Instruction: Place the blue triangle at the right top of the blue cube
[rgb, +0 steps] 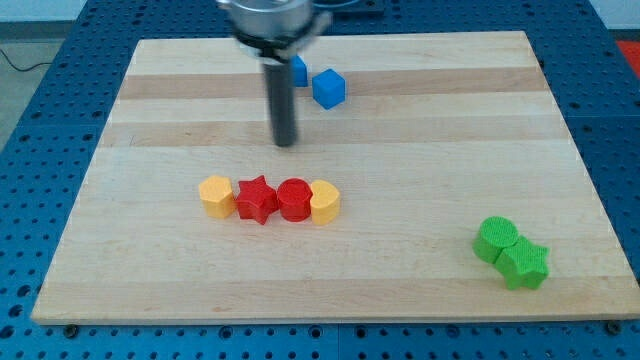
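Small blue plastic triangle (299, 69) sits near the view's top of the pale wooden board (440, 120), partly hidden behind the dark rod, so its shape is hard to confirm. Blue plastic cube (328, 88) is just beside it, toward the view's right and slightly lower; whether the 2 touch, cannot tell.

My tip (286, 142) rests on the board below both blue blocks, clear of them, roughly under the triangle. No jaws on this rig: just 1 bare rod, holding nothing.

Key relation: triangle lies up-view from the tip and on the cube's left. The target spot is the cube's upper right, so I judge the tip needs to get round to the triangle's left side and push it rightward above the cube.

Row of 4 blocks mid-board, yellow (216, 195), red star (256, 199), red round (294, 199), yellow (324, 202), and 2 green blocks (511, 253) at lower right are well apart.
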